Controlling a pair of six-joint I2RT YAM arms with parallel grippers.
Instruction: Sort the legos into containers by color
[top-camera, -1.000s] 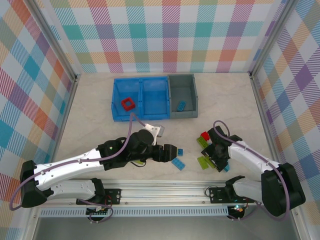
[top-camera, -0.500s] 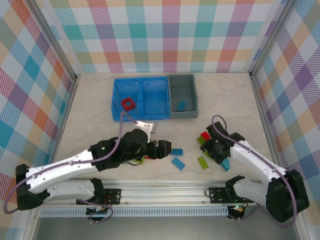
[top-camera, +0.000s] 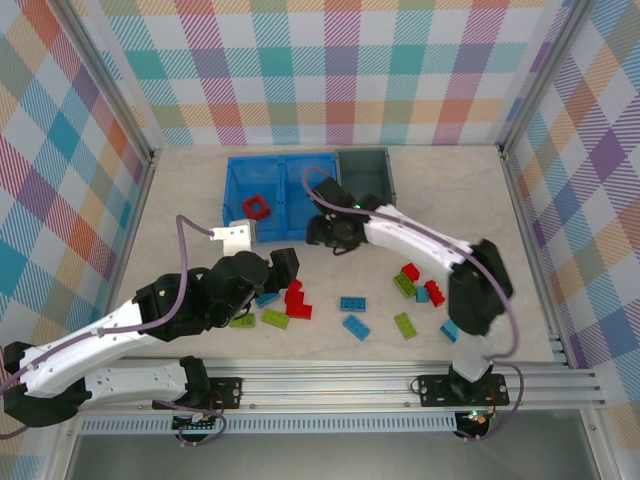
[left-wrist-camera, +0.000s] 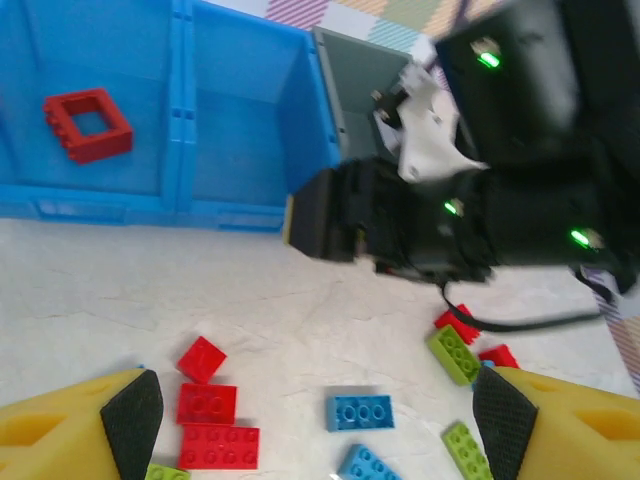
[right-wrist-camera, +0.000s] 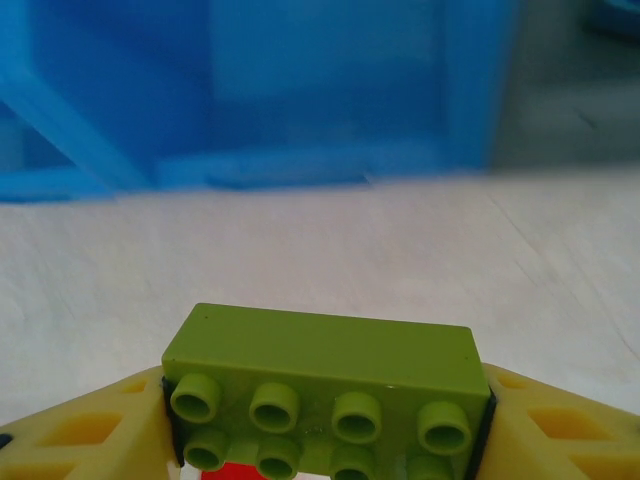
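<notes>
Right gripper: closed on 1 lime green 8-stud plastic brick, held at its short ends. Its long axis lies across me, parallel to the near wall of the bright blue 2-compartment plastic bin. That wall stands straight ahead, just beyond the brick; the dark grey plastic bin lies ahead-right. The red hollow square frame occupies the left compartment, so I judge the right compartment the target: up over the rim, then forward. Left gripper: jaws wide, holding nothing, above loose bricks, farther from the bins and off my path.
</notes>
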